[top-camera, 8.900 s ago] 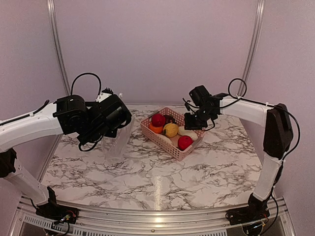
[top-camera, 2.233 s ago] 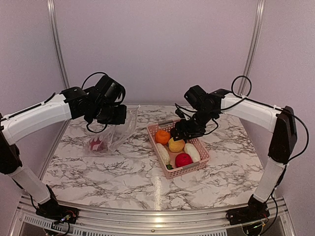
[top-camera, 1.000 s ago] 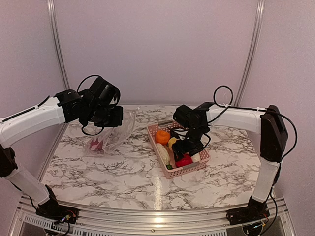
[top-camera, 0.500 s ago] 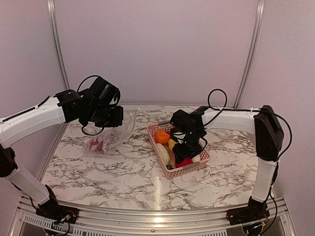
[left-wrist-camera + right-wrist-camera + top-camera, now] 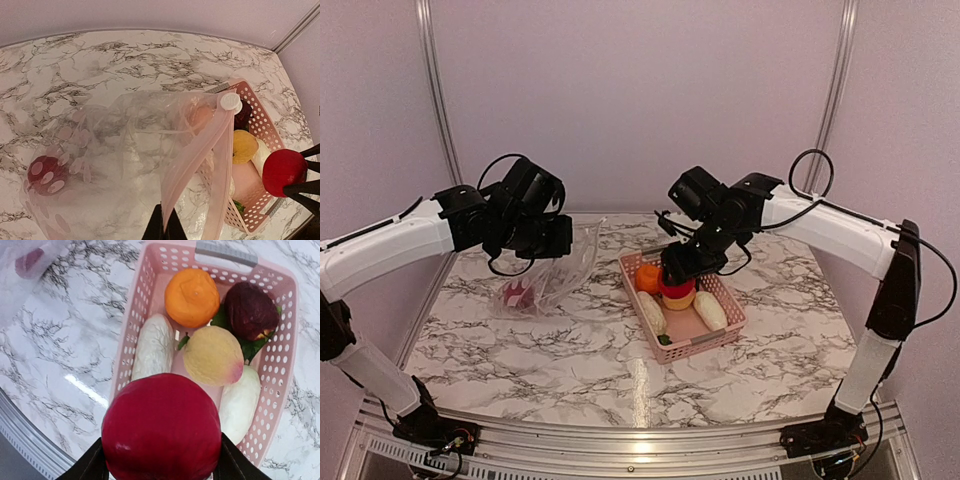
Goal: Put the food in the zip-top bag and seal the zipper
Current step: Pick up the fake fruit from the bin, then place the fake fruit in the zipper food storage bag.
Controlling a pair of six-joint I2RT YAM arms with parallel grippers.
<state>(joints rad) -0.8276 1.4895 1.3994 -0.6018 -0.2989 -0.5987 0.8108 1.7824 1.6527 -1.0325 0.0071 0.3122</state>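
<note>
Right gripper (image 5: 676, 272): we clamp the red ball (image 5: 161, 427) above the basket (image 5: 287, 335).
Our left gripper (image 5: 164, 227) pinches the zip-top bag (image 5: 115, 145) at its edge.

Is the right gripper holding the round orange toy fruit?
No: the right gripper grips a round red toy fruit, while the orange one lies in the pink slatted plastic basket.

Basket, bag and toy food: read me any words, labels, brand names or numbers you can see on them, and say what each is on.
No readable text in any view.
pink basket: plain perforated walls; its grey handle strip shows no letters.
zip-top bag: only pale round spots, no print; its white round tab looks blank.
red ball: no sticker or label.
</note>
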